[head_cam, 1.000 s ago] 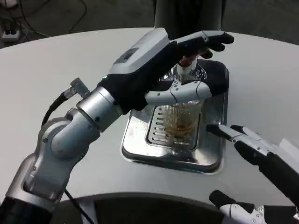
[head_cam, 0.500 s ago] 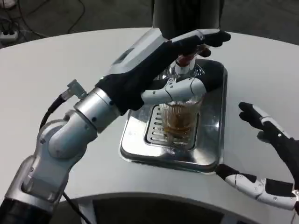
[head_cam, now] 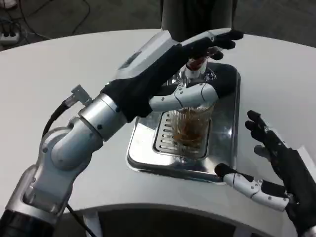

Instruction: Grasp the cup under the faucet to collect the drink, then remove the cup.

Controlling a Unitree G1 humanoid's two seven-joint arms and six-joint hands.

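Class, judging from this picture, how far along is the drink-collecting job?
Done: the left hand is at the faucet above the cup. In hand: amber drink sits in the cup. Left: lifting the cup off the metal tray. The right hand moves in open beside it.

Even, bright overhead light falls on the white counter (head_cam: 59, 84), which reads pale grey without blown highlights; the steel tray (head_cam: 224, 148) throws back streaky glare and dark reflections; a soft shadow lies beneath the left arm (head_cam: 79, 143); the floor beyond is dim; the picture is slightly soft, with compression blur at edges.
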